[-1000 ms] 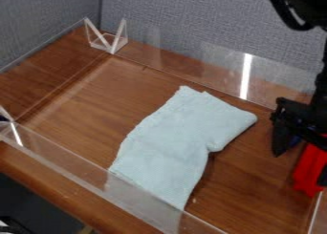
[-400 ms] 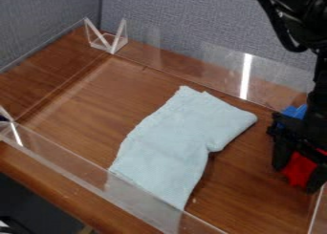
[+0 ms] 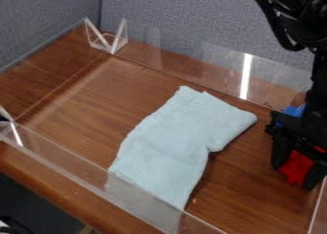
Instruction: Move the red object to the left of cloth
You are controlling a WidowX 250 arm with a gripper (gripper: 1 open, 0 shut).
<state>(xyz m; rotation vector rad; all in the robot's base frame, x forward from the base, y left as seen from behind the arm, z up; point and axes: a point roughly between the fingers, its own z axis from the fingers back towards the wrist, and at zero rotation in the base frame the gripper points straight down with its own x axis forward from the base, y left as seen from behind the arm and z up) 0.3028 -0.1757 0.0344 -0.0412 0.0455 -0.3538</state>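
Note:
The red object (image 3: 304,171) lies on the wooden table at the far right, to the right of the cloth (image 3: 185,142), a pale blue rumpled sheet lying diagonally in the middle. My black gripper (image 3: 295,163) points straight down over the red object, its fingers shut on the block's sides. Most of the block is hidden by the fingers; only its lower red part shows.
A small blue block (image 3: 295,111) peeks out just behind the gripper. Clear acrylic walls (image 3: 243,71) fence the table on all sides. Clear triangular brackets stand at the back left corner (image 3: 105,35) and at the left wall (image 3: 10,129).
The gripper has come down over the red object and its fingers have closed on it. The cloth has not moved.

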